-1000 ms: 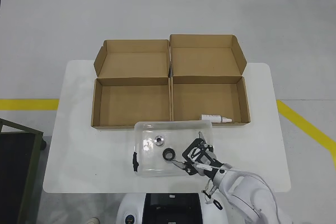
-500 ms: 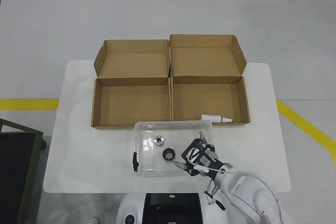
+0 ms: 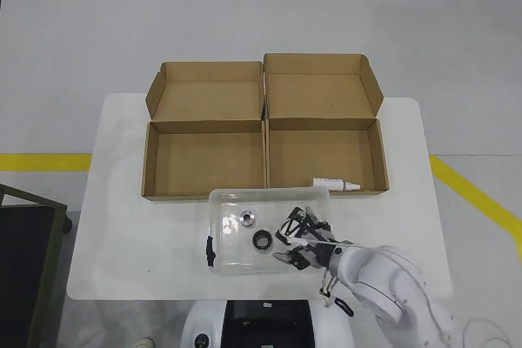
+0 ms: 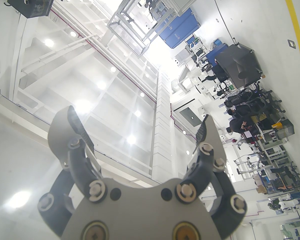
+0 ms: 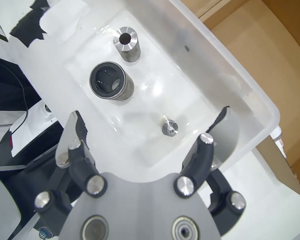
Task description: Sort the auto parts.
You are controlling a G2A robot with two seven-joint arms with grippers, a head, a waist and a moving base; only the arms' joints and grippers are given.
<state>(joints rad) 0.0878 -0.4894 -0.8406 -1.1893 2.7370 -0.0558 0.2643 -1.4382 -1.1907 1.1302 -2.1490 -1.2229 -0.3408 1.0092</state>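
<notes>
A clear plastic bin point(image 3: 317, 198) stands near the table's front edge. Three parts lie in it: a silver bushing point(image 5: 127, 43) point(image 3: 246, 218), a black ring bearing point(image 5: 111, 81) point(image 3: 262, 239) and a small silver pin-like part point(image 5: 169, 128). My right gripper point(image 5: 150, 118) point(image 3: 287, 244) hangs open over the bin's right half, with the small silver part just below and between its fingertips, apart from them. My left gripper point(image 4: 137, 123) is open and empty, pointing up at the ceiling.
Two open cardboard boxes stand side by side behind the bin, the left box point(image 3: 204, 165) bare inside. A white tube-shaped part point(image 3: 335, 184) lies in the near right corner of the right box point(image 3: 317, 152). Black tape point(image 3: 210, 250) marks the bin's left wall.
My right gripper has come down a little, and its wrist has turned a little. The parts in the bin have not moved.
</notes>
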